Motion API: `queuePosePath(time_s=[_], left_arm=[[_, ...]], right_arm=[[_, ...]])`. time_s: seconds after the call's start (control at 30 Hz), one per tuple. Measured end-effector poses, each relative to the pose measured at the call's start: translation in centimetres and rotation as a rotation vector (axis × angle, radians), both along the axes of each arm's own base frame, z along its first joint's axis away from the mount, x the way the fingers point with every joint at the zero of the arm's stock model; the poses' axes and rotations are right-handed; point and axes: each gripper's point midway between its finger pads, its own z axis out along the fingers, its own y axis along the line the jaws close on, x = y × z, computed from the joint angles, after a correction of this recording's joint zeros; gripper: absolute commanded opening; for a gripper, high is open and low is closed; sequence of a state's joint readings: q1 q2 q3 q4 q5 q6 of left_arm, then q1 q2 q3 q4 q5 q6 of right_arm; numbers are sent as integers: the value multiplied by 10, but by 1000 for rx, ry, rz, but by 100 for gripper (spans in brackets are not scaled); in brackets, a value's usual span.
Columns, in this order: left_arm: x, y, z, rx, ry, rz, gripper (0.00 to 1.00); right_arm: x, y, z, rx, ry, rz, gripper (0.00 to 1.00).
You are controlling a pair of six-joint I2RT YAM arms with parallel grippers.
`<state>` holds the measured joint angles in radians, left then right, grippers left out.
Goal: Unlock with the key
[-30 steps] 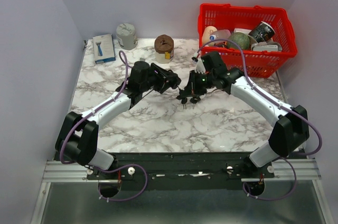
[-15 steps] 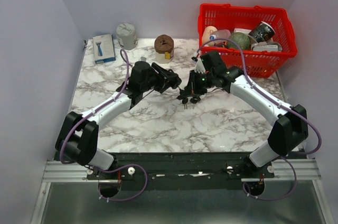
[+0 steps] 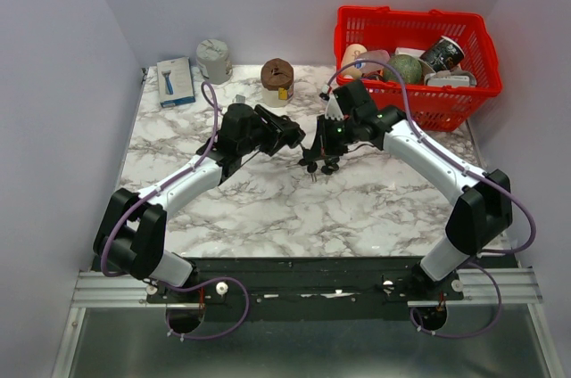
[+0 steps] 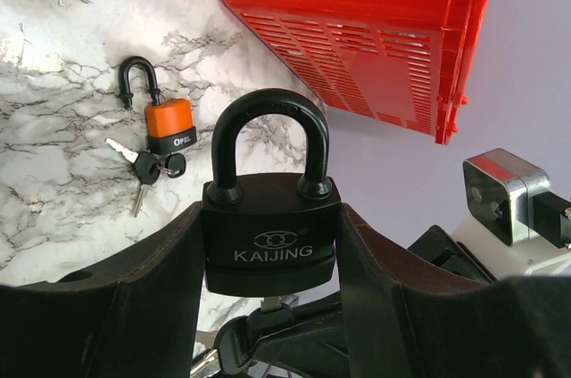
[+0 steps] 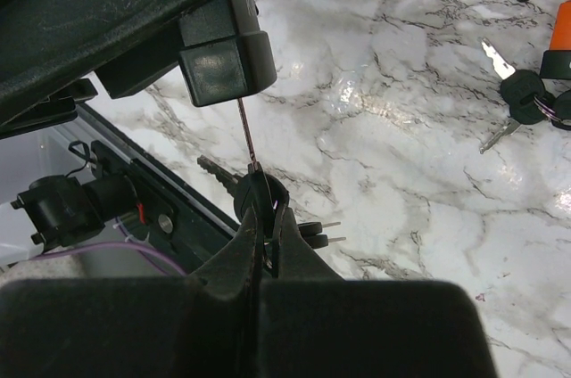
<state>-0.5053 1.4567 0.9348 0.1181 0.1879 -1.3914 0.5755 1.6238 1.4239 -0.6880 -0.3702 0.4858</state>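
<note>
While the padlock [image 4: 270, 235] stays clamped, the key [image 5: 259, 194] nears.

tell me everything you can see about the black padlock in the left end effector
The padlock has a squarish black body, matte like plastic or coated metal, with a logo and KAIJING in pale letters on its face. Its thick black shackle arches above, both legs seated, so it looks locked. It stands upright in the left wrist view, clamped at its sides between the left end effector's fingers. Its underside is hidden.
</note>
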Motion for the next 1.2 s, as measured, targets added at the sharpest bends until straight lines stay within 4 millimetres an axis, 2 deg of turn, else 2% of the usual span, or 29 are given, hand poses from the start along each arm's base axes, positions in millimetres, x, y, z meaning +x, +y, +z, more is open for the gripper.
queuePosePath(time_s=[0.33,0.73,1.0,1.2], left_arm=[[3,2,1,4,-10,18,0],[6,1,0,2,-12,19,0],[10,-4,-8,-4,8,-8,0],[8,-5,-7,-14,8,-38,0]], right_arm=[[6,1,2,-19,-1,3,1],[15,-6,-5,-76,-96,59,1],[19,-10,-14,-89,-113,42,1],[21,-15,-16,-79,-132,31,1]])
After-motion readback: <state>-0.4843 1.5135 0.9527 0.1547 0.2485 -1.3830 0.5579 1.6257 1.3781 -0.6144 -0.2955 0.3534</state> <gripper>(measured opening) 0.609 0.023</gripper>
